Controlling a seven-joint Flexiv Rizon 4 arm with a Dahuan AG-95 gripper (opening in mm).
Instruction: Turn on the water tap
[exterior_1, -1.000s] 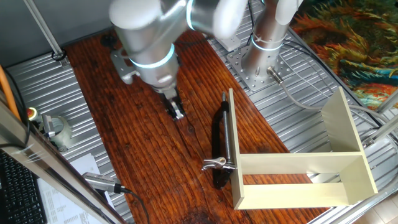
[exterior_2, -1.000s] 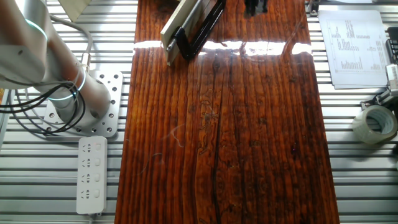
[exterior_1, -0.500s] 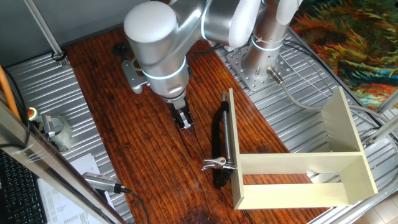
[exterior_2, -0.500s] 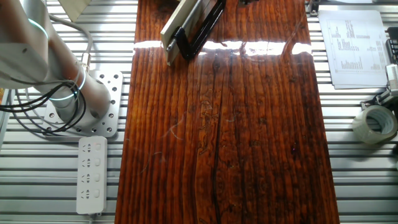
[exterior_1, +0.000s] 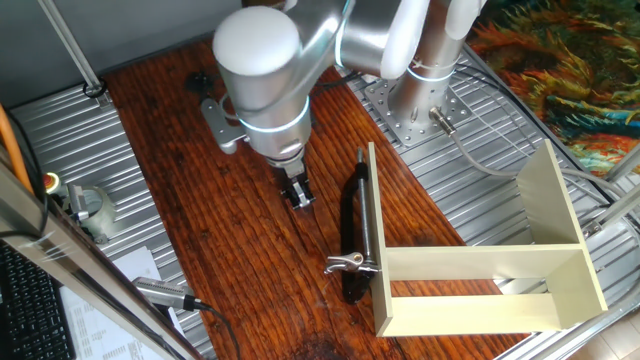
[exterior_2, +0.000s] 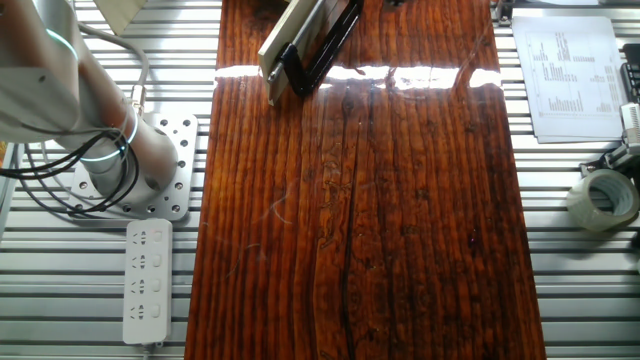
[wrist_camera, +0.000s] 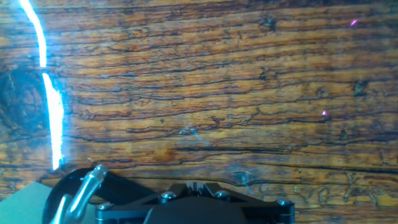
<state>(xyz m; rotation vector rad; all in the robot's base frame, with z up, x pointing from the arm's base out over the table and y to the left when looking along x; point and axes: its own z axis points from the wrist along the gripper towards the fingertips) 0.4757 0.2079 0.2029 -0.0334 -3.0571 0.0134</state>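
Note:
The water tap (exterior_1: 352, 225) is a long slim black-and-chrome tube. It lies on the wooden table against the left wall of the cream box. Its silver wing lever (exterior_1: 347, 263) is at the near end. My gripper (exterior_1: 297, 195) points down over the wood, left of the tap's middle and apart from it, with fingers together and nothing between them. In the hand view the gripper (wrist_camera: 194, 185) shows at the bottom edge, and the tap's lever end (wrist_camera: 87, 190) is at the lower left. The other fixed view shows the tap (exterior_2: 322, 40) at the top edge.
The cream open-sided box (exterior_1: 480, 265) stands right of the tap. A grey metal cylinder with a cable (exterior_1: 165, 293) lies at the table's left edge. A tape roll (exterior_2: 600, 200), papers (exterior_2: 565, 75) and a power strip (exterior_2: 148, 280) lie off the wood. The arm's base (exterior_1: 420, 90) is at the back.
My gripper has moved right and nearer to the tap's lever end, most of it in the first half second. Its fingers have stayed together. The tap has not moved.

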